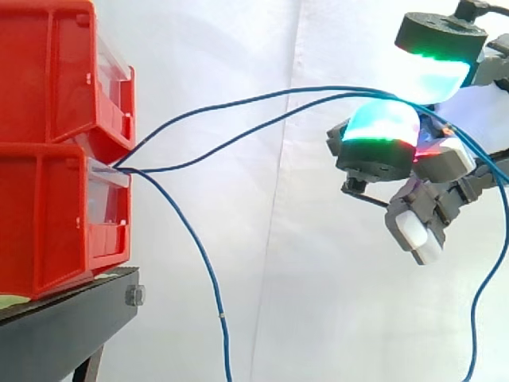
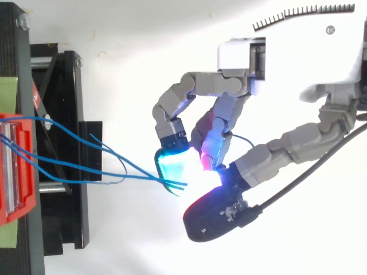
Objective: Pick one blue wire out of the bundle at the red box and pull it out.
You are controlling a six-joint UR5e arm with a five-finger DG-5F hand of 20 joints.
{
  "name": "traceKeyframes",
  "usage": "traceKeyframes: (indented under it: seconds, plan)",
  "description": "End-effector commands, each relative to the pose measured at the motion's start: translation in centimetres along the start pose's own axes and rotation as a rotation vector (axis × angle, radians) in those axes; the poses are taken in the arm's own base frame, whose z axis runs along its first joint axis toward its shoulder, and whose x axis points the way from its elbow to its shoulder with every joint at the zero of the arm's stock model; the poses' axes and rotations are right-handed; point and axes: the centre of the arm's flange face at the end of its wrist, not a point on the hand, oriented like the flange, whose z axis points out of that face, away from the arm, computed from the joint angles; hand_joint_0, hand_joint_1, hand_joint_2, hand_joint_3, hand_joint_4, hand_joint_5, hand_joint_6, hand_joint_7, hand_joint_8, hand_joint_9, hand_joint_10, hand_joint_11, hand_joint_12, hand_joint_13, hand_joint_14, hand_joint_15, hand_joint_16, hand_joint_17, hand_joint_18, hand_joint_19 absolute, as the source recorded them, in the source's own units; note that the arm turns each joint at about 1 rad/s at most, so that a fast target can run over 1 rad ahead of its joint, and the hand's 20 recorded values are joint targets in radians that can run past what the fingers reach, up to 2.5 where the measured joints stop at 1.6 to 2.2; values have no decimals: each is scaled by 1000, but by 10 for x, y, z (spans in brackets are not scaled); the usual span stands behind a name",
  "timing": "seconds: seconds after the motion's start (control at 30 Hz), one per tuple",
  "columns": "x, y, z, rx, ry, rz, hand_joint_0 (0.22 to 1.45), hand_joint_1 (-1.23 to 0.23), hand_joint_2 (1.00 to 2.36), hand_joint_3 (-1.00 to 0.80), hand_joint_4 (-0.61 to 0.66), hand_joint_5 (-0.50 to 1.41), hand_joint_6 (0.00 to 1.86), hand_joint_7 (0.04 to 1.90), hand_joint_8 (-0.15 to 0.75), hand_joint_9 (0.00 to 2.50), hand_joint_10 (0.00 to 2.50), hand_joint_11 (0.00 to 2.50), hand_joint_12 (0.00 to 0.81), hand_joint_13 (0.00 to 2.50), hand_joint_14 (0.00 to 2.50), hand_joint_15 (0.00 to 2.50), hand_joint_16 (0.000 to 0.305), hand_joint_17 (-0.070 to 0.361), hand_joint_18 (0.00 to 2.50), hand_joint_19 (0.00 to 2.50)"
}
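Two stacked red bins (image 1: 48,223) sit at the left on a black stand (image 1: 64,318). A bundle of thin blue wires comes out between them. Two blue wires (image 1: 302,91) rise to the right and run into my hand (image 1: 445,163). There the hand is shut, pinching them between a cyan-glowing fingertip (image 2: 172,163) and the thumb. In the top view the wires (image 2: 132,178) converge at that pinch, well clear of the bin (image 2: 17,166). A third blue wire (image 1: 208,270) droops from the bins toward the floor.
Behind everything hangs a white curtain. The black stand (image 2: 63,143) juts out beside the bin, under the wires. Past my hand, blue wire (image 1: 477,310) trails down at the right edge.
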Motion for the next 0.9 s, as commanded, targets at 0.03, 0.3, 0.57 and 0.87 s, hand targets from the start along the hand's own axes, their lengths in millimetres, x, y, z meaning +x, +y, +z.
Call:
traceKeyframes:
  seconds: [0.03,0.3,0.57,0.87]
  plan:
    - [0,-1,0,2,0,0,608,-863,1015,-280,132,-69,909,1250,312,1154,15,614,427,818,19,512,49,109,675,417]
    - [0,1,0,-1,-1,0,666,-918,1011,-377,106,-93,926,1210,316,1111,18,651,435,813,18,509,49,111,686,387]
    - [0,1,0,-1,-1,0,721,-952,1000,-500,126,-146,963,1070,317,1025,18,741,436,773,19,465,51,114,709,344]
    - [0,1,0,-1,-1,0,630,-826,1000,-500,142,-126,943,1092,330,1075,15,745,441,765,16,456,51,115,697,407]
